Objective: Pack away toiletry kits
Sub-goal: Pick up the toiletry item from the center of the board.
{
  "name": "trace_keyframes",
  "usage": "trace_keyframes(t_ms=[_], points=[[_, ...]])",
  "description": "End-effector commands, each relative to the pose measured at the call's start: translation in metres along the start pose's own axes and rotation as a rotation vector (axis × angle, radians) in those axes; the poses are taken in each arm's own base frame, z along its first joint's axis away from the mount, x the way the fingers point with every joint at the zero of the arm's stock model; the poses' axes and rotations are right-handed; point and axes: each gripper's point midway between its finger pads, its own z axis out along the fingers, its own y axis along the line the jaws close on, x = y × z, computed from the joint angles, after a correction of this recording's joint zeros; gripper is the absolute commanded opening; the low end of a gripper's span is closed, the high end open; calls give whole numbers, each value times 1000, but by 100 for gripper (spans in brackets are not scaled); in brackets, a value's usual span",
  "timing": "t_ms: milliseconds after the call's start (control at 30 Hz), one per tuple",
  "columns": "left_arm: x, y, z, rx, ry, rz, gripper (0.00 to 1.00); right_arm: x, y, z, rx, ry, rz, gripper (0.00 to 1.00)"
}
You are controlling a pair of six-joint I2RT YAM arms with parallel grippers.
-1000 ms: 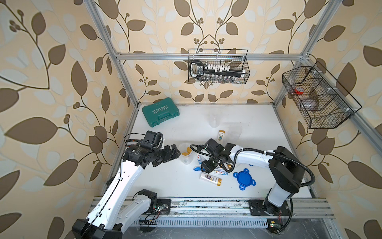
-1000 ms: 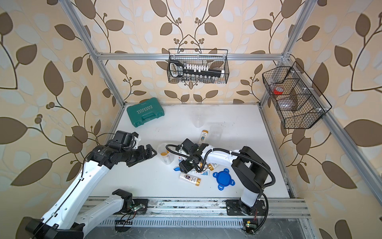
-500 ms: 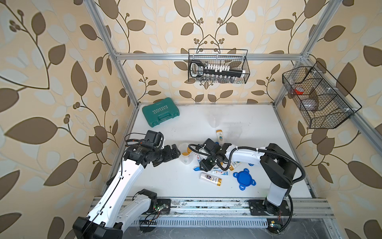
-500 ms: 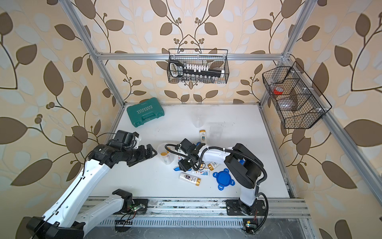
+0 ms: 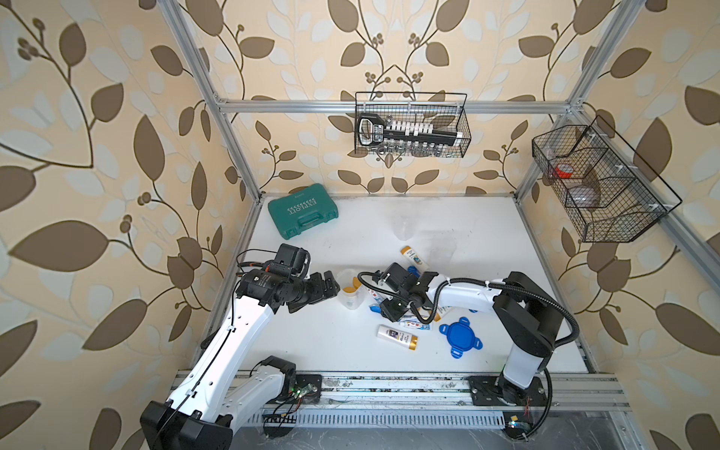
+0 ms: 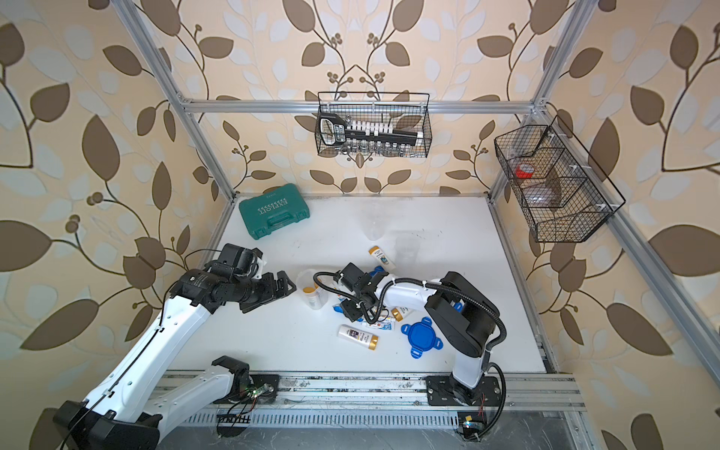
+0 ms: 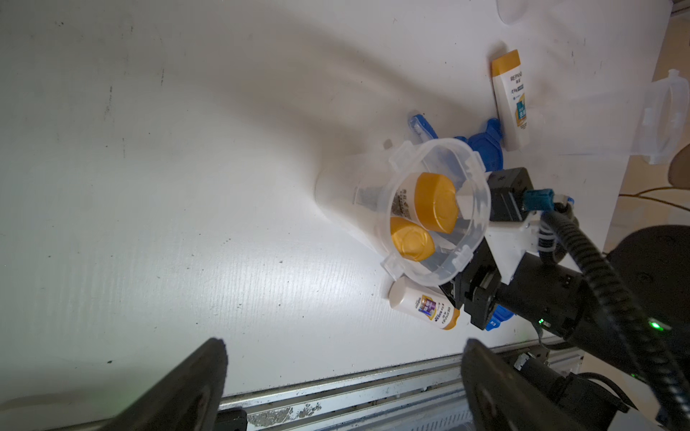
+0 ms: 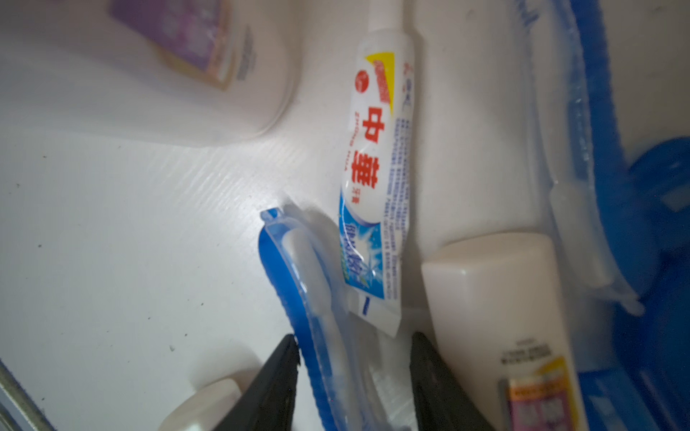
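A clear jar (image 5: 349, 290) (image 7: 481, 209) stands mid-table with two gold-capped white bottles (image 7: 435, 203) upright inside. My left gripper (image 5: 330, 286) (image 7: 343, 347) hovers just left of it, open and empty. My right gripper (image 5: 389, 311) (image 8: 354, 336) is down on the table, its jaws straddling a blue toothbrush (image 8: 298, 268) in a clear pack. One finger touches the pack's blue edge; the other stands off it. A toothpaste tube (image 8: 377, 156) lies against the toothbrush, and a white bottle (image 8: 496, 298) lies beside them. Another bottle (image 5: 397, 337) and a blue lid (image 5: 459, 337) lie nearer the front.
A green tool case (image 5: 304, 210) sits at the back left. Another bottle (image 5: 415, 257) and an empty clear jar (image 7: 664, 119) lie behind the right arm. Wire baskets hang on the back wall (image 5: 411, 124) and the right wall (image 5: 596, 183).
The right gripper's jaws have narrowed around the toothbrush pack, and the right arm's elbow has shifted. The left arm has stayed still and open.
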Motion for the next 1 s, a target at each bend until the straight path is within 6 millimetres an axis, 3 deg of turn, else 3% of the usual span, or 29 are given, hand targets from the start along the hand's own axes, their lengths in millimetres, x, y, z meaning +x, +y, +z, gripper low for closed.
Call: trace_keyframes(t_ms=[0, 100, 433, 667, 967], points=[[-13, -6, -8, 13, -47, 26, 99, 64, -26, 14, 98, 210, 52, 43], [-13, -6, -10, 6, -54, 28, 99, 69, -32, 13, 104, 217, 71, 36], [-17, -7, -12, 3, -61, 40, 99, 78, -34, 7, 111, 224, 78, 44], [-13, -2, -6, -14, -43, 39, 99, 86, -17, 17, 97, 271, 17, 40], [-14, 0, -7, -24, -49, 42, 99, 91, -25, 18, 153, 296, 29, 29]])
